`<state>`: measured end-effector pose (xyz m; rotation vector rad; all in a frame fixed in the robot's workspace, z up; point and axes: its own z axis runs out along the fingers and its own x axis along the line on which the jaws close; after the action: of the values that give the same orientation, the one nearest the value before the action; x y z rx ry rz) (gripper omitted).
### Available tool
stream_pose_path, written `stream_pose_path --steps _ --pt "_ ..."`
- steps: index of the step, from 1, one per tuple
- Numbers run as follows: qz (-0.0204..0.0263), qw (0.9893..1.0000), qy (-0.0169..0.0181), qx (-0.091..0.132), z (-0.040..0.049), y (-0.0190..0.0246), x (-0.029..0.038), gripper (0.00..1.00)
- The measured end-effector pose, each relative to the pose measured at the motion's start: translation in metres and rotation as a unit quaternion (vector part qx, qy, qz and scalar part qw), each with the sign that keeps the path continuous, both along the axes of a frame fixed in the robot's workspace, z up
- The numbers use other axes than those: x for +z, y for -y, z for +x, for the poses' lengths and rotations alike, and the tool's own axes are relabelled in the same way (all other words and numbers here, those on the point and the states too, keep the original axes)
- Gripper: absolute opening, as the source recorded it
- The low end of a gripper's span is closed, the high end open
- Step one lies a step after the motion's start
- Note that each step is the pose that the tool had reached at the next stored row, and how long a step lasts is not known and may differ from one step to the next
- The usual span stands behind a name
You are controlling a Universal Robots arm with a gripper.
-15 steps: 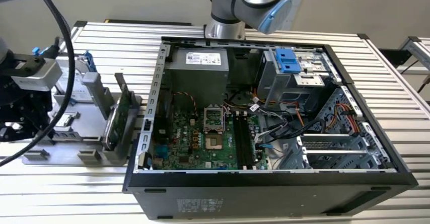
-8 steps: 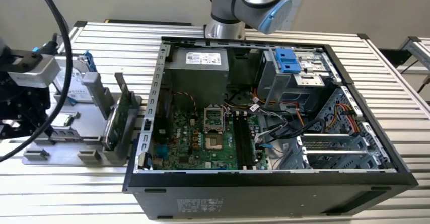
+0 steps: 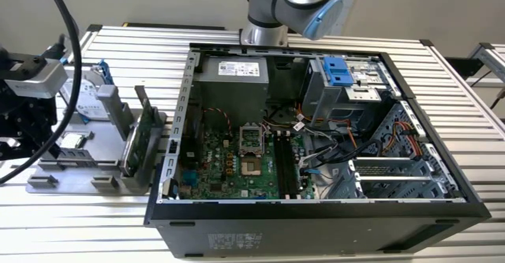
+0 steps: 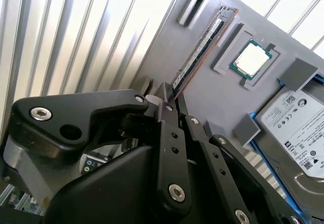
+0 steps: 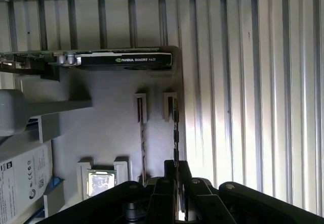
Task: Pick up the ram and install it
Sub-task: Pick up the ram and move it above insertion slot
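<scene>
We found the jaws clamped on one end of the ram [image 4: 202, 49], which was held edgewise above the grey tray [image 4: 212, 97].

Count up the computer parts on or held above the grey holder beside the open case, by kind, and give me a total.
Ram: 1 for sure; a thin strip beside it may be a second, cannot tell
Expansion card: 1
Hard drive: 1
Processor chip: 1
Total: 4 sure
</scene>
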<state>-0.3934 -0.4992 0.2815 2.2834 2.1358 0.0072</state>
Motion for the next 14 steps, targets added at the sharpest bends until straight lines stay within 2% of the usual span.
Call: stream_pose_path --steps 14 --pt "0.0 1.0 0.0 0.0 0.0 0.0 0.011 0.0"
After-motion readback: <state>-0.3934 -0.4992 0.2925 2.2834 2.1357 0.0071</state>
